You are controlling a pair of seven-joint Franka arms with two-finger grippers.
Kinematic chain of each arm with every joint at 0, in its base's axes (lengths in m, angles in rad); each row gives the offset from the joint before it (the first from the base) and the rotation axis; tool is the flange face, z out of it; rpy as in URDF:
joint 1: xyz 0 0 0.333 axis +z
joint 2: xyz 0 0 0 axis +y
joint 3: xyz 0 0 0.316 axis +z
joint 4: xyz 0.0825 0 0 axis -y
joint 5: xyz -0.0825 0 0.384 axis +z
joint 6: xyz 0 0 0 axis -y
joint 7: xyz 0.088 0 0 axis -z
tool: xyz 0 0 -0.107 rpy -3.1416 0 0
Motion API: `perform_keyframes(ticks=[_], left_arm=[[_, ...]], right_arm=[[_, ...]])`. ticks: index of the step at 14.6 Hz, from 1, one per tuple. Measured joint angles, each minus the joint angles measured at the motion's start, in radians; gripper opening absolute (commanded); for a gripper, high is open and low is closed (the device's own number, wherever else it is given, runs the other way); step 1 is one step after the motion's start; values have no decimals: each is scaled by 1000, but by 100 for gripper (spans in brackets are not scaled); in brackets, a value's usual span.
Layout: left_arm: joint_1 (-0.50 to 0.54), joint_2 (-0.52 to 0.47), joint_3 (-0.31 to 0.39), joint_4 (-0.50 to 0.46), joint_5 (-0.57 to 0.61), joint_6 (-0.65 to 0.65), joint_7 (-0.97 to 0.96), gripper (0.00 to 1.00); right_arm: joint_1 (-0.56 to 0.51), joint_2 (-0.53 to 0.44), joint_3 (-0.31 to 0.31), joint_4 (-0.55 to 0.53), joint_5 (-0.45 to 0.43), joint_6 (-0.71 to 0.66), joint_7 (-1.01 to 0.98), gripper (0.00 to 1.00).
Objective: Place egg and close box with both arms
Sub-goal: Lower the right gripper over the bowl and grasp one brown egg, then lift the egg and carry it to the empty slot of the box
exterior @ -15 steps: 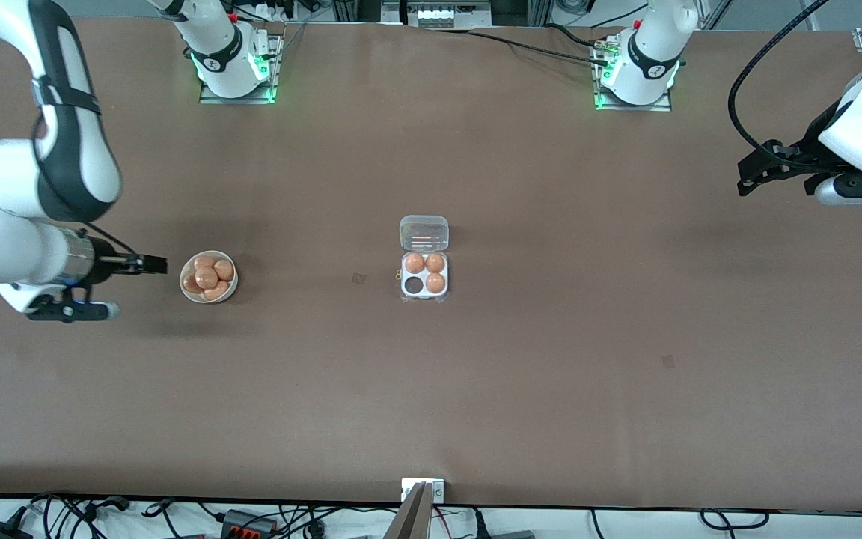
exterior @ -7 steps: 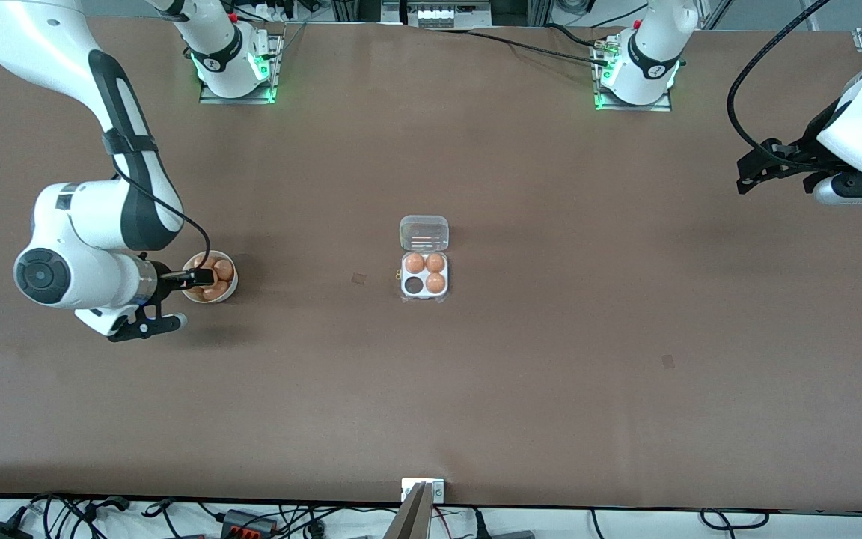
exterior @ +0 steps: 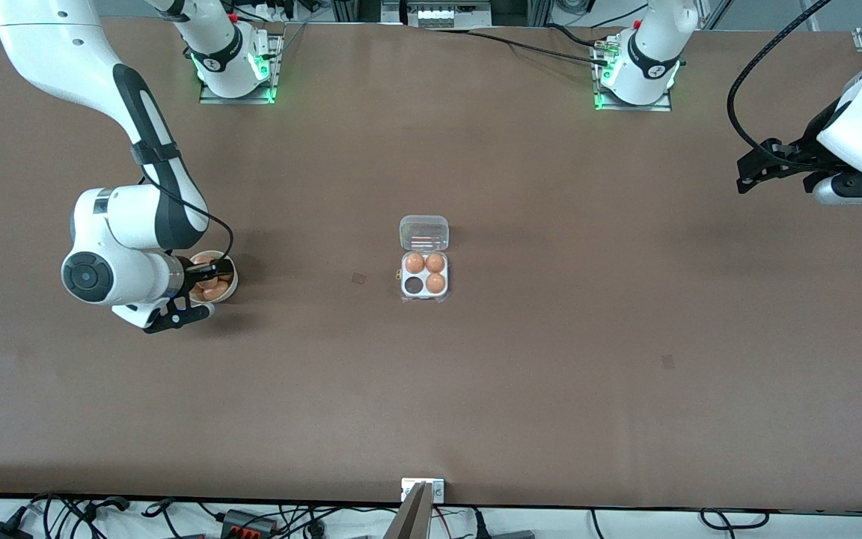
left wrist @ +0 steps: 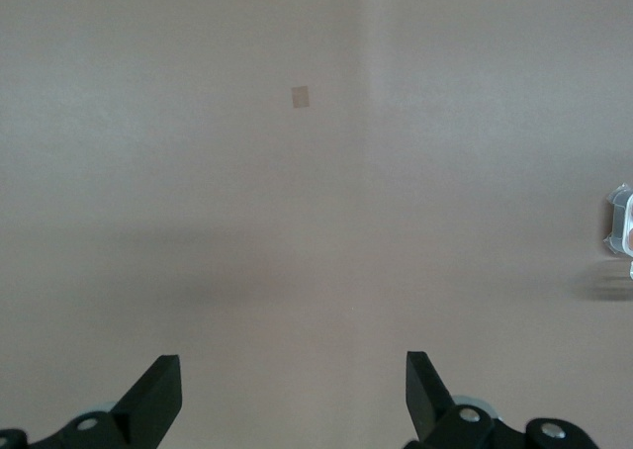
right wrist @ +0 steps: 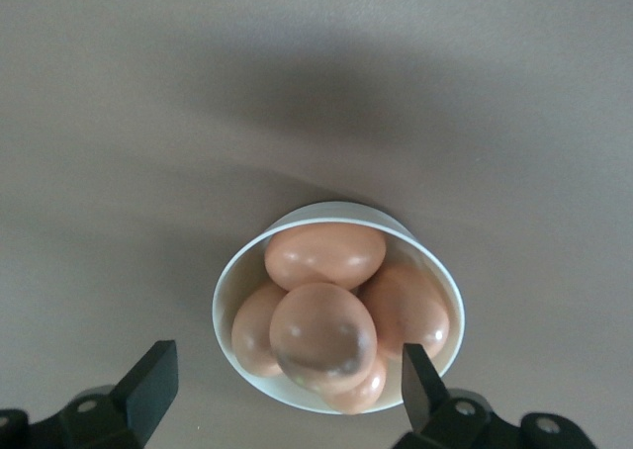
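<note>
Egg: top egg smooth, orange-brown, glossy, heaped on others in the white bowl toward my right arm's end of the desk.
Right hand: spread, over the bowl.
Box: mid-desk, lid open, three eggs, one cell empty.
Left hand: spread, waiting over bare desk.
Room: wide bare desk around the box.

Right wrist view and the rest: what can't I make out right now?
- Bowl: eggs underneath the top egg are partly hidden, so no sure count.
- Box: cut off by the left wrist view's edge.
- Right claw: its height over the bowl is unclear in the front view.
- Left claw: waits at the table's end.
</note>
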Motion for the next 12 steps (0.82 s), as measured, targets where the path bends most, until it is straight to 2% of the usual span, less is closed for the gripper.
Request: perform_keyframes(ticks=[2,4,6,7,10,12], left_arm=[[0,0,0,0,0,0,0,100],[0,0,0,0,0,0,0,100],[0,0,0,0,0,0,0,100],[0,0,0,0,0,0,0,100],[0,0,0,0,0,0,0,100],[0,0,0,0,0,0,0,100]], right_arm=[[0,2,0,-1,0,1,0,98],[-2,5,0,-2,0,4,0,92],[-2,11,-1,-2,0,7,-1,84],[-2,15,-1,-2,0,9,-1,76],[-3,17,-1,-2,-1,13,-2,68],[-3,17,-3,-2,-1,15,-4,55]])
